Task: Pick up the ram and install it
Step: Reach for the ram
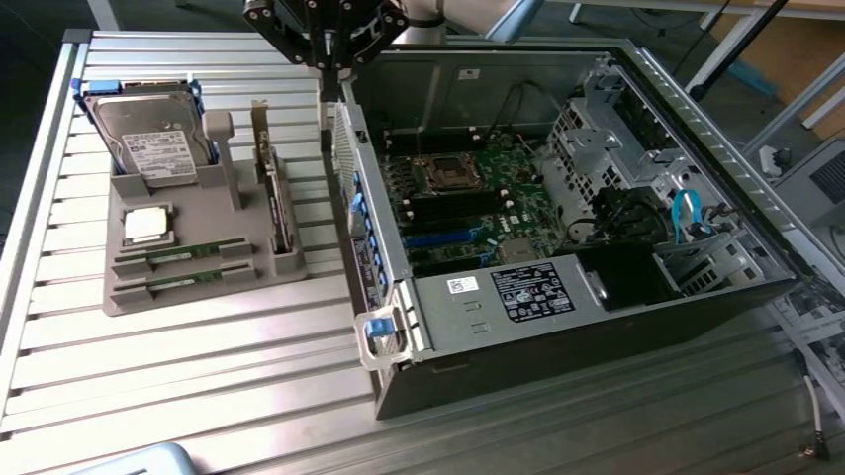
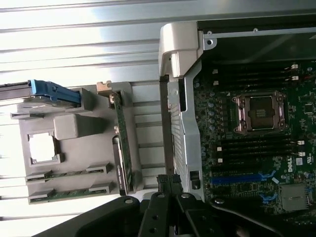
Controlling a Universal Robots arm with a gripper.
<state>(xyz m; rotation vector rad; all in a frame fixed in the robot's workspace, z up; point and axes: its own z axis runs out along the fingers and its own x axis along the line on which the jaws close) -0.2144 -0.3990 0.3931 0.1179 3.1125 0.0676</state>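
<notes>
Two green ram sticks lie side by side in the slots of a grey holder (image 1: 169, 195) on the exterior view's left: one ram (image 1: 185, 253) and a second (image 1: 182, 281) just in front of it. The wrist view shows the same pair, ram (image 2: 66, 174) and its twin (image 2: 69, 193). My gripper (image 1: 330, 71) hangs high over the open computer case's side wall, well behind the holder. Its black fingers (image 2: 163, 180) are shut together with nothing between them, and the gripper (image 2: 168, 179) is far from both sticks.
On the holder also stand a hard drive (image 1: 145, 134), a square silver processor chip (image 1: 145, 226) and an upright expansion card (image 1: 273, 198). The open case (image 1: 620, 327) shows its motherboard with the processor socket (image 1: 446, 176) and black memory slots (image 2: 256, 148). The table is ribbed metal.
</notes>
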